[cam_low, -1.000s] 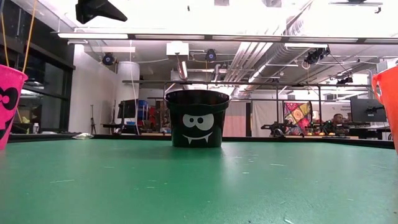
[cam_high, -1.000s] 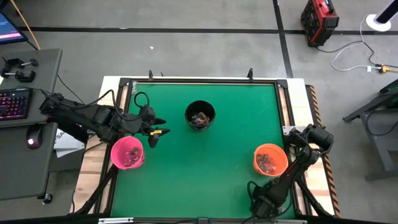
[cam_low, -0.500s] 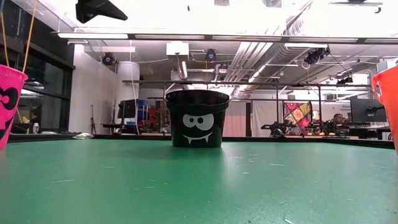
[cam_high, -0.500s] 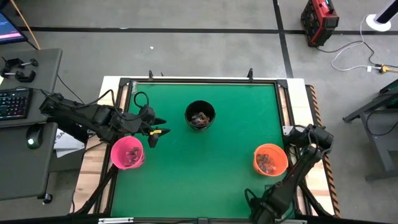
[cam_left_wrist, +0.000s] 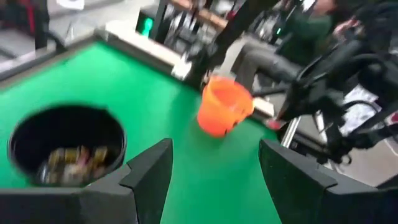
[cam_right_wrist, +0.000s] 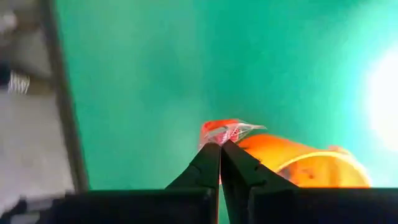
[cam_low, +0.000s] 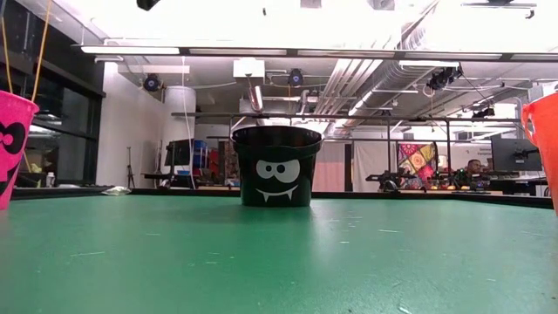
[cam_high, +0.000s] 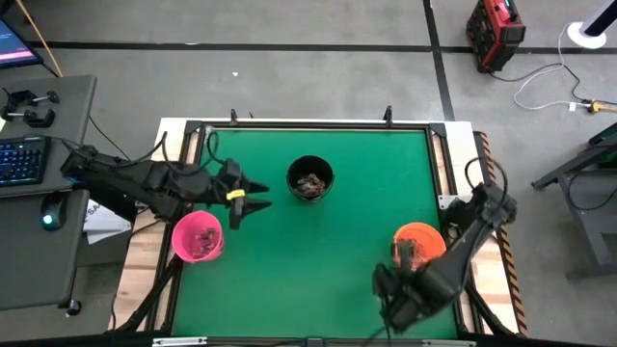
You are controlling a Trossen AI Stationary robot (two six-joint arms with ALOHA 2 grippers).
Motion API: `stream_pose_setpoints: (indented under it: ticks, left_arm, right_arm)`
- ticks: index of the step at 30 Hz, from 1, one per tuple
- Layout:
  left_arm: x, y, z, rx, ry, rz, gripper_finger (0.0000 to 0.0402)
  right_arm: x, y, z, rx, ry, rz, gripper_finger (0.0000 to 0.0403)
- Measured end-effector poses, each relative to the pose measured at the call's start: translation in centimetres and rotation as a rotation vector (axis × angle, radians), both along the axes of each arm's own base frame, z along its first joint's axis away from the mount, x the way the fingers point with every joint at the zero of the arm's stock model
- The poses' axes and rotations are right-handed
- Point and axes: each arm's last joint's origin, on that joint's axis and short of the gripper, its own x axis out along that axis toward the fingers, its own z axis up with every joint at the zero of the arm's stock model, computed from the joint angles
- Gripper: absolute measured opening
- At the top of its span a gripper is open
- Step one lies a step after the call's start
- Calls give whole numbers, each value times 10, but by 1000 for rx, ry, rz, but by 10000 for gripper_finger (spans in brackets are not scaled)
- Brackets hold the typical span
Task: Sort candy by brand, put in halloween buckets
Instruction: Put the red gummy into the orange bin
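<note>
Candy (cam_high: 310, 181) lies heaped in the black bucket (cam_high: 310, 178) at the back middle of the green bench (cam_high: 308, 260), with more in the pink bucket (cam_high: 198, 237) at the left and the orange bucket (cam_high: 418, 246) at the right. The right end effector (cam_right_wrist: 220, 148) is closed on a red-and-silver wrapped sweet (cam_right_wrist: 228, 131), its fingertips pinching the wrapper beside the orange bucket's rim. The left end effector (cam_high: 253, 198) hangs above the bench between the pink and black buckets, fingers (cam_left_wrist: 149, 174) spread wide and empty. In the low view the black bucket shows a cartoon face with fangs.
</note>
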Motion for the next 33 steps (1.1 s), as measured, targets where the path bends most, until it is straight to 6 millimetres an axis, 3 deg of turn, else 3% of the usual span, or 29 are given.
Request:
stream_pose_setpoints:
  ticks: [6,13,18,23,28,33]
  left_arm:
    - [4,7,10,86,-96,37,227]
    - [-1,16,16,129,-113,88,227]
    - [-7,18,25,157,-140,87,227]
    - [-10,19,28,165,-151,121,227]
    - [-8,20,26,181,-135,160,227]
    - [-10,23,27,195,-139,199,227]
  right_arm:
    - [9,-46,4,-119,-150,-218,0]
    - [16,-97,25,-115,-335,-398,0]
    - [18,-123,39,-137,-472,-467,0]
    - [34,-144,30,-141,-589,-536,0]
    - [37,-156,7,30,-373,-536,0]
    - [6,-155,-11,109,-46,-599,0]
